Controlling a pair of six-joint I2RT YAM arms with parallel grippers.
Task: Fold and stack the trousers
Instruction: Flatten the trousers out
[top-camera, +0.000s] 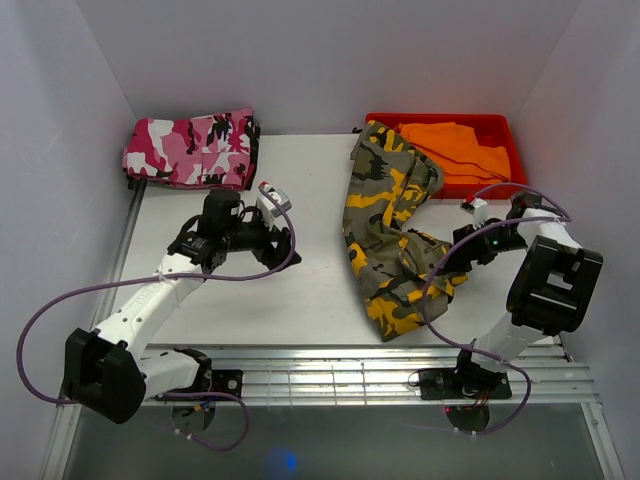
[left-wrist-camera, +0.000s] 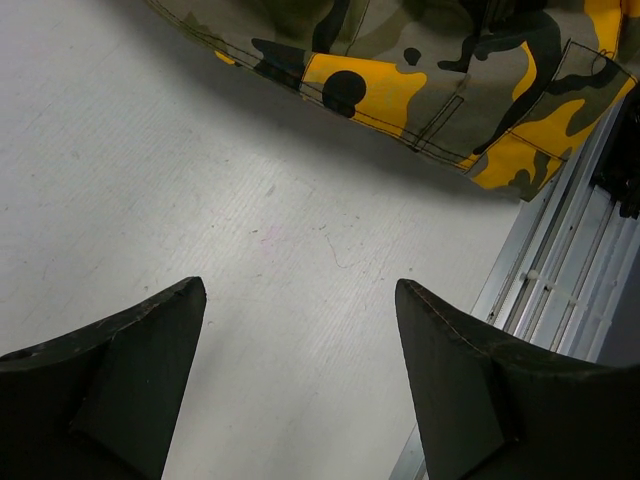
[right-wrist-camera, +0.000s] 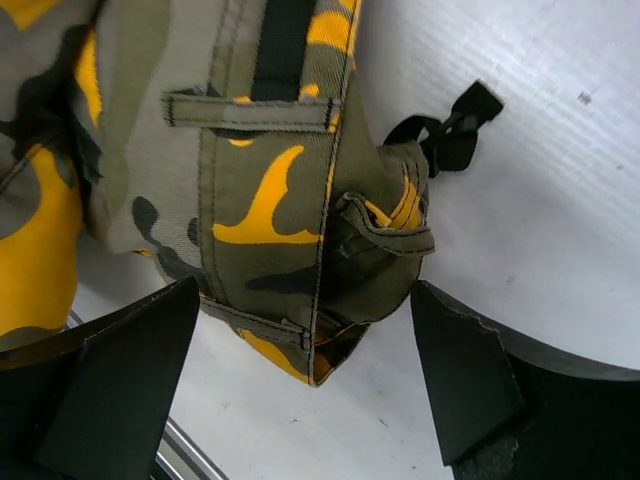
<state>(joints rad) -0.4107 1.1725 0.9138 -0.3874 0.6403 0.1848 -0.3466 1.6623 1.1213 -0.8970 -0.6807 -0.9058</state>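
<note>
Left tool (left-wrist-camera: 298, 290), right tool (right-wrist-camera: 302, 290) agape and empty

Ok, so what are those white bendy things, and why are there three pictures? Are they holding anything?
Those are two robot arms, bolted at the near edge of a white table. Each arm ends in a two-finger pincher called a gripper. The big picture comes from a camera up above and behind the arms. The other two come from little cameras on the wrists, so the black wedges at the bottom are each arm's own fingers.

On the table lie crumpled green, yellow and black camouflage trousers. Their far end reaches a red bin with an orange garment inside. Pink camouflage trousers sit in the far left corner.

Nothing is held. The left gripper is open over bare table. The right gripper is open too, with the trousers' waistband corner just in front of it.
</note>
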